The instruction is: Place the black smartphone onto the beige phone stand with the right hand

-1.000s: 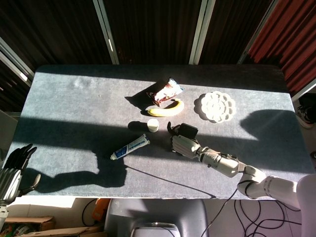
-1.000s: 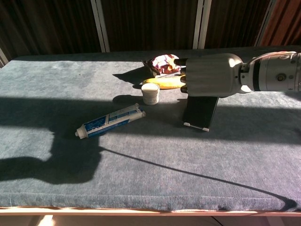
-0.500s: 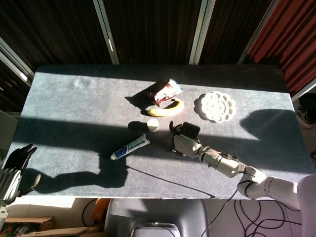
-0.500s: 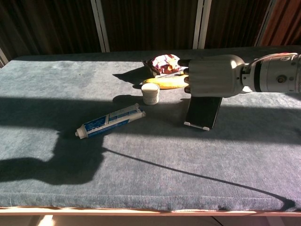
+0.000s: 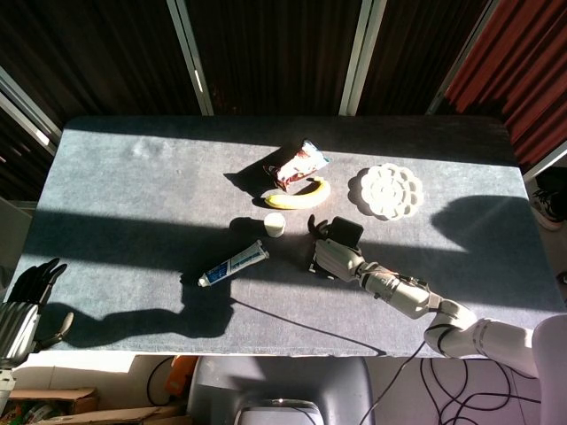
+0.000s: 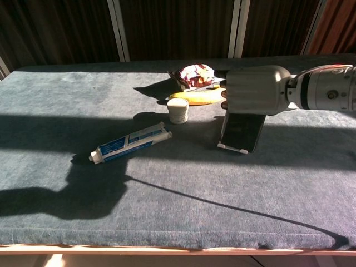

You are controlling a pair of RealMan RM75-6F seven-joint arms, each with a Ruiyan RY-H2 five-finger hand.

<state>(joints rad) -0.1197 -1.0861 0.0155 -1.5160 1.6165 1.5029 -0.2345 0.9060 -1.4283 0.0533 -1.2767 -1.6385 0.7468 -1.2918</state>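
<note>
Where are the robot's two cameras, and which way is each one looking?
Head view: high up, looking down on the whole table; it shows the right hand and arm, plus the left hand at the table's near left corner.
Chest view: low at the table's near edge, looking across it; only the right hand and forearm show.
Shared: the smartphone on its stand, toothpaste tube, banana.

Black smartphone (image 6: 242, 129), yellow banana (image 6: 194, 98), white-and-blue toothpaste tube (image 6: 130, 142), grey tablecloth (image 6: 167, 189)
</note>
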